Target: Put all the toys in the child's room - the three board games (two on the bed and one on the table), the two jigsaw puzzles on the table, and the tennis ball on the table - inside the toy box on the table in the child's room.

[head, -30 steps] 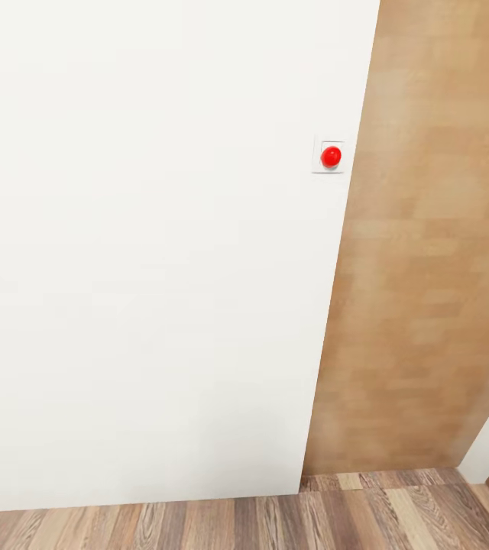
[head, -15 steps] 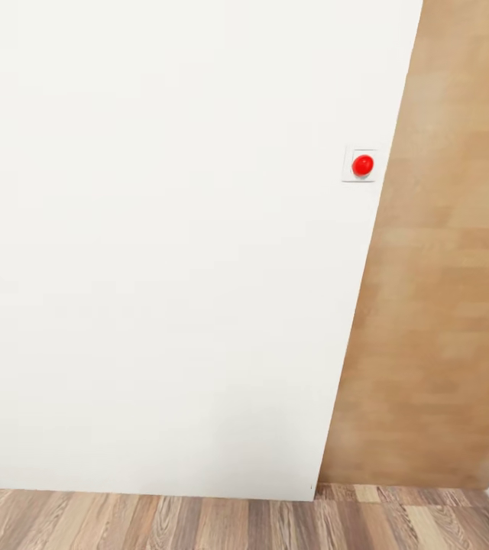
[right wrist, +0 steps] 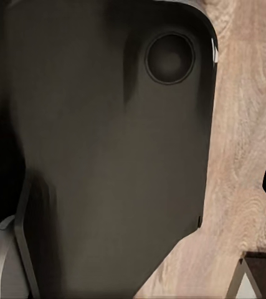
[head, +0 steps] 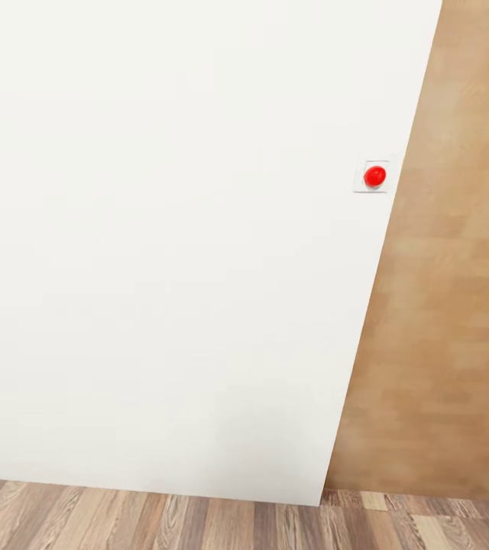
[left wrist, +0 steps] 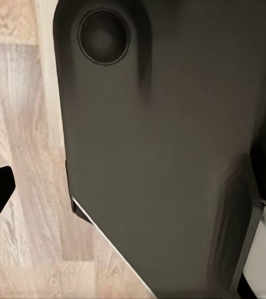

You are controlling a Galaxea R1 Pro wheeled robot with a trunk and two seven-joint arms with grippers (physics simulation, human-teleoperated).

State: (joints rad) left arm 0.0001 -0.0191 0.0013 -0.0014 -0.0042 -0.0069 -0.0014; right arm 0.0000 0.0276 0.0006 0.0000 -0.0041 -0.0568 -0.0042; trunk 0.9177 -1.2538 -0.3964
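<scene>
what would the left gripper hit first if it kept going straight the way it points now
Most likely the robot's own dark base panel, which fills most of the left wrist view; beside it lies the wood-plank floor. Depth is unclear, and the fingers are hard to make out.

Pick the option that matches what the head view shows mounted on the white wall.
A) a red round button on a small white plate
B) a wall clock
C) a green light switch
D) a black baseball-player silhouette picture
A: a red round button sits on a small white plate on the white wall, close to the wall's edge beside the wood-toned panel, above the wood-plank floor.
</scene>
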